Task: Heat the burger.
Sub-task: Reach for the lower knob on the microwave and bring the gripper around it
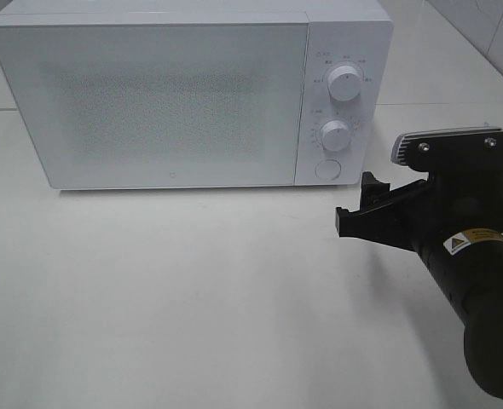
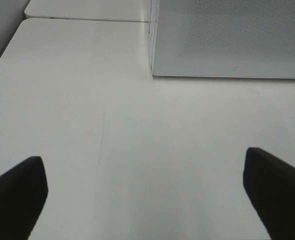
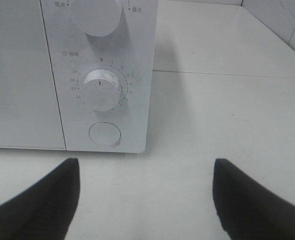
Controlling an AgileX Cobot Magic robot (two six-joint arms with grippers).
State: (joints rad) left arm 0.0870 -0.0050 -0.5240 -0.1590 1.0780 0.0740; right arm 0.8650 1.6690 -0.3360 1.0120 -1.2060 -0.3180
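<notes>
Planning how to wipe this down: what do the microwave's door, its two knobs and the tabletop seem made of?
Microwave door: white, smooth, likely glass or plastic; a fine dotted screen shows across it. Upper knob and lower knob: probably smooth white plastic, with soft highlights. Tabletop: matte white, perhaps laminate; faint scratch lines, no grain.

On the table (image 1: 192,298) stands the microwave (image 1: 187,98). The right gripper (image 1: 355,203) hangs over the table just before the control panel (image 1: 371,111), apart from it. Straight ahead of it sits the round button (image 3: 105,134), with the lower dial (image 3: 102,89) above and the upper dial (image 3: 97,17) topmost. The door (image 1: 141,111) lies left of the panel. The left gripper (image 2: 145,185) faces the microwave's front corner, with table between.
</notes>
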